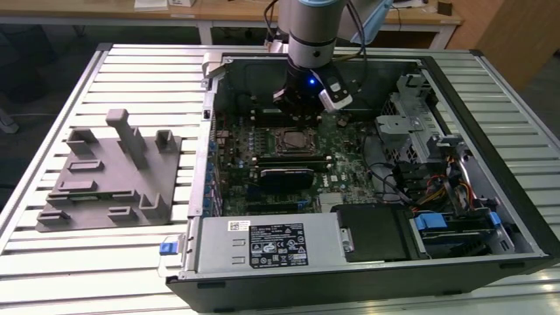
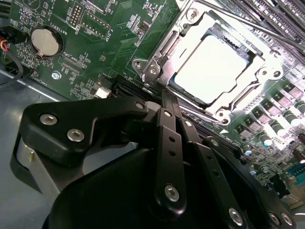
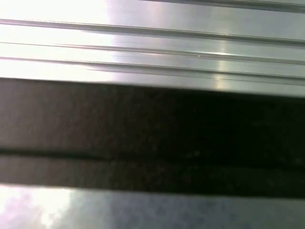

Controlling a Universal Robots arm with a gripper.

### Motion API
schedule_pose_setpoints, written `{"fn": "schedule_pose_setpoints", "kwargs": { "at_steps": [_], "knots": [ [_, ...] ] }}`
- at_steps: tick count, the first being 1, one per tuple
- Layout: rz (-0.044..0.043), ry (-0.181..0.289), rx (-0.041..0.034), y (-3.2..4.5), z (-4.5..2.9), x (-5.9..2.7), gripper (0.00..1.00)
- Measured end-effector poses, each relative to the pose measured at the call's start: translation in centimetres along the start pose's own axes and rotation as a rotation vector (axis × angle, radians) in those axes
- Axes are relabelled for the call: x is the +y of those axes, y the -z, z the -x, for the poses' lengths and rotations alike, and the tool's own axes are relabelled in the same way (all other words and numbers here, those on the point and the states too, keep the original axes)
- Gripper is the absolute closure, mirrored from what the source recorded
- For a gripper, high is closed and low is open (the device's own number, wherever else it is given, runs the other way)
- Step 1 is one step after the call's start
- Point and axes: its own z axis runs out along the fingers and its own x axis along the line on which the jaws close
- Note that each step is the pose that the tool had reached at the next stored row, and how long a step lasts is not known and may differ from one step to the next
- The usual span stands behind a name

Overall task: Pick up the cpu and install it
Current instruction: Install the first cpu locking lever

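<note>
Black gripper linkage [image 2: 164, 112] sits closest in the second wrist view, its fingers drawn together with nothing between them, tips just beside the socket frame [image 2: 164, 62].

Beyond them the cpu [image 2: 212, 69] lies flat in the socket, its pale metal top framed by the silvery bracket on the green motherboard [image 2: 95, 28]. From the exterior view, the arm [image 1: 311, 39] reaches down into the open computer case [image 1: 490, 170] above the socket; the grey tray [image 1: 105, 190] stands well apart on the slatted table [image 1: 79, 269], toward the exterior view's left.

An open computer case [image 1: 368, 197] lies on the slatted desk [image 1: 105, 262]. A grey plastic tray [image 1: 114, 184] stands well apart from the pincer [image 1: 302, 121]; the coin battery [image 2: 46, 41] sits near it.
</note>
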Motion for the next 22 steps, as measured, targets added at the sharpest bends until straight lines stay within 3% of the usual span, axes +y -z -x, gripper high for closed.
{"fn": "schedule_pose_setpoints", "kwargs": {
  "at_steps": [12, 20, 22],
  "knots": [
    [-0.0090, 0.000, 0.0004, -0.27, 0.04, -0.02, 0.89],
    [-0.0096, 0.000, 0.0010, -0.03, 0.05, 0.00, 0.89],
    [-0.0160, 0.000, 0.0014, -0.06, 0.05, 0.00, 0.89]
  ]
}}
